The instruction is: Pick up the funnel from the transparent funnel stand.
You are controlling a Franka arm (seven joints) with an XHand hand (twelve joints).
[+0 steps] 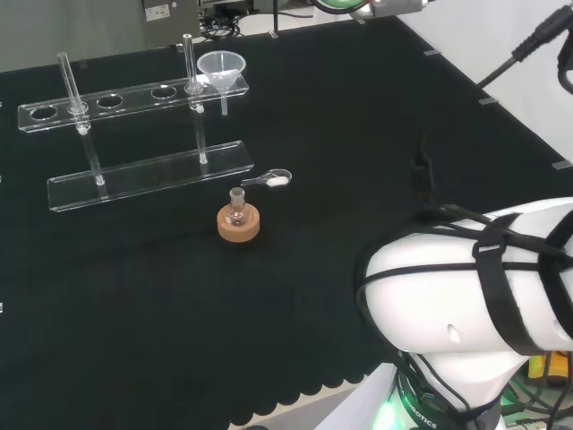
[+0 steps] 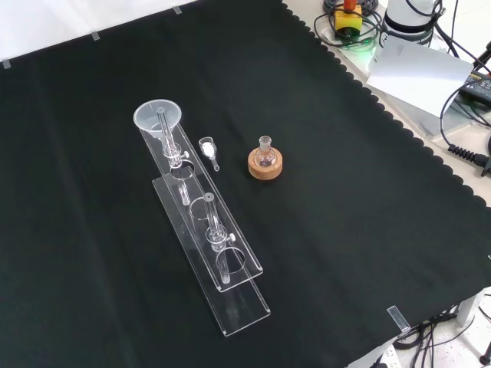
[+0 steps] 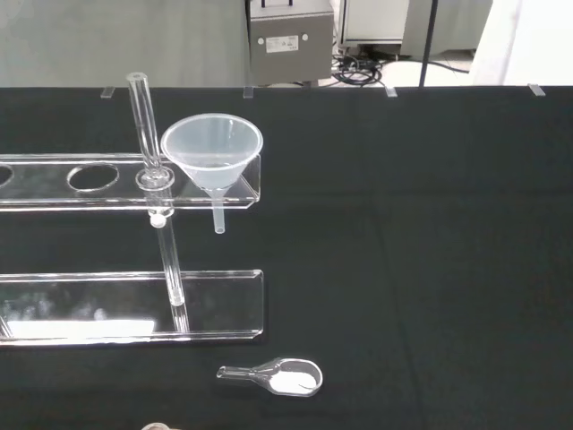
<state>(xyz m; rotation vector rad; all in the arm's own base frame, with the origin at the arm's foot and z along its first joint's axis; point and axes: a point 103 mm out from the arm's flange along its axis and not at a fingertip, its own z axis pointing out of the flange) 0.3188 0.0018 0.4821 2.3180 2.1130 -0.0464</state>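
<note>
Black cloth [image 1: 295, 296] covers the whole bench, with a scalloped hem along its near edge in the head view and grey cabinets in the room behind it.

Taking the head view from left to right, the transparent funnel stand [image 1: 134, 94] comes first, at about ten o'clock from the middle of the cloth. It has a clear base plate, two upright clear rods, and an upper shelf pierced with round holes. The funnel [image 1: 221, 70] sits in the rightmost hole of that shelf, upright, its wide mouth above the shelf and its narrow stem hanging below it, clear of the base plate. In the front view the funnel [image 2: 158, 118] is at the far end of the stand [image 2: 205, 230], toward eleven o'clock.

Next, near six o'clock from the funnel in the head view, a small clear flask [image 1: 238, 213] stands upright in a cork ring [image 1: 239, 225]. Just beside it, at about one o'clock, lies a small clear scoop [image 1: 271, 180] holding a little white powder; it rests on the cloth close to the stand's base but apart from it.

Farthest right, at four o'clock, bulk the arm's white links [image 1: 474, 287], wrapped with black cable. Nothing touches the funnel, and I cannot tell how the hand's fingers are set.
</note>
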